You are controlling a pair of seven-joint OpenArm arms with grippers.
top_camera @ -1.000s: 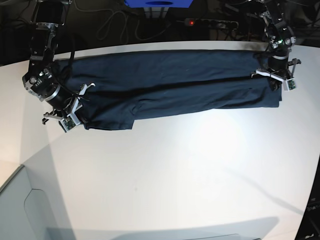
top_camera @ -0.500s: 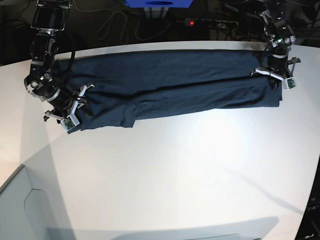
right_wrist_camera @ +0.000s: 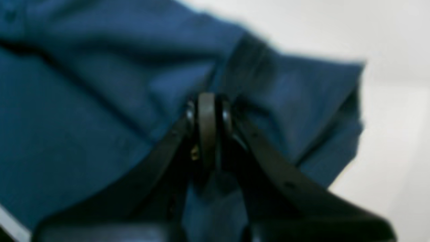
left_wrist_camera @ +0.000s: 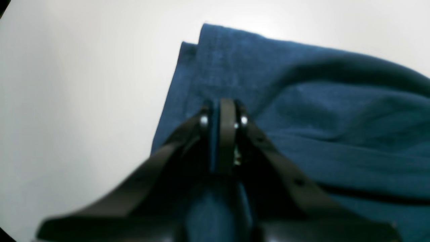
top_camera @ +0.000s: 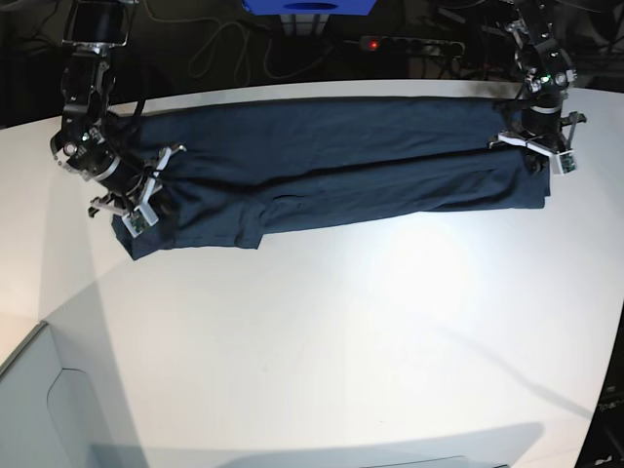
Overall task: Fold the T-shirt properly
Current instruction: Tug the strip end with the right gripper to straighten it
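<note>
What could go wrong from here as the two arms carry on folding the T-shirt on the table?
1. The left gripper pinches only a thin bit of T-shirt near its corner; it may slip out.
2. The right gripper grips bunched cloth, so the fold may crease.
3. The long shirt may sag between the arms.

Left end effector pinching T-shirt

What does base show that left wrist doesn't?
Base only: the whole T-shirt stretched as a long band across the table, with the right gripper at its far end. Left wrist only: a close look at the left gripper, shut on a strip of navy fabric. Both: the shirt's end and white tabletop.
</note>
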